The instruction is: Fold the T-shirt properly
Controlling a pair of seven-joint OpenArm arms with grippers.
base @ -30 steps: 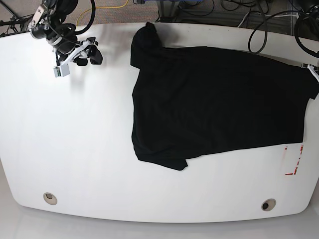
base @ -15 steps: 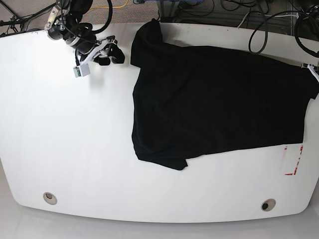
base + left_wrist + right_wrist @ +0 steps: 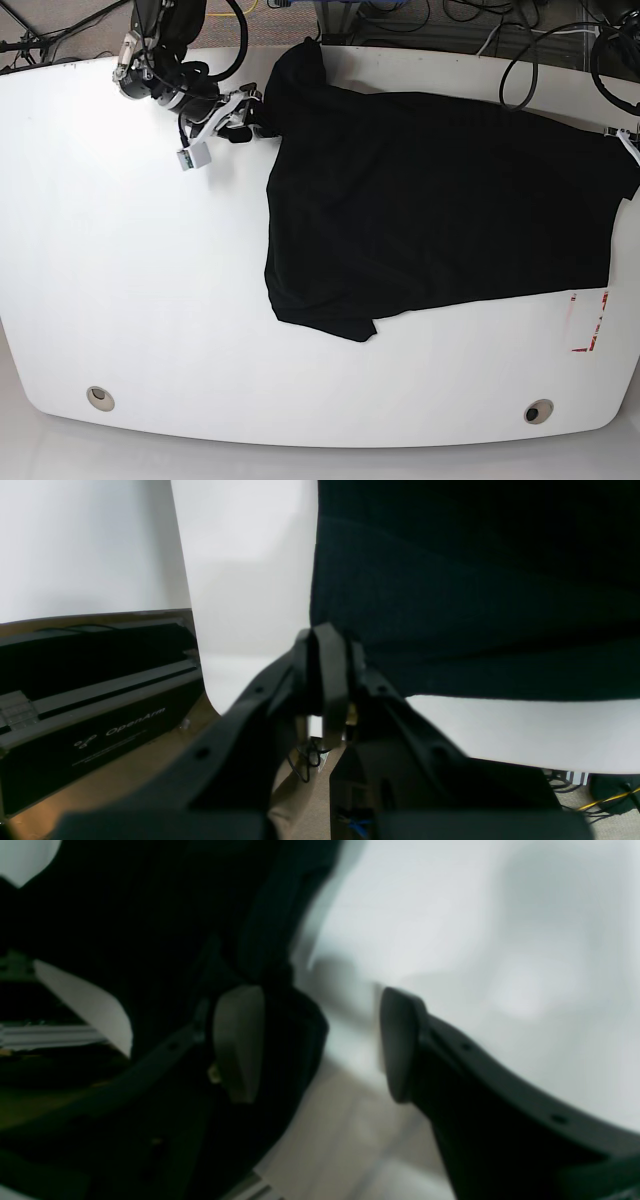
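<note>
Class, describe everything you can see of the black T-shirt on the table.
The T-shirt is plain black soft cloth, spread mostly flat and sideways on the white table. One sleeve bunches up toward the table's far edge, and a lower corner is folded under near the front. Its far-right edge reaches the table's side by the left tool, which is shut beside the hem. The right tool, open, sits at the bunched sleeve's edge; no grip shows. No lettering can be made out.

A white table (image 3: 140,290) with rounded corners carries the black T-shirt (image 3: 430,210), spread flat just beside the right gripper (image 3: 250,118) and reaching to the left gripper (image 3: 325,680), with red marks (image 3: 590,320) near the hem.
</note>
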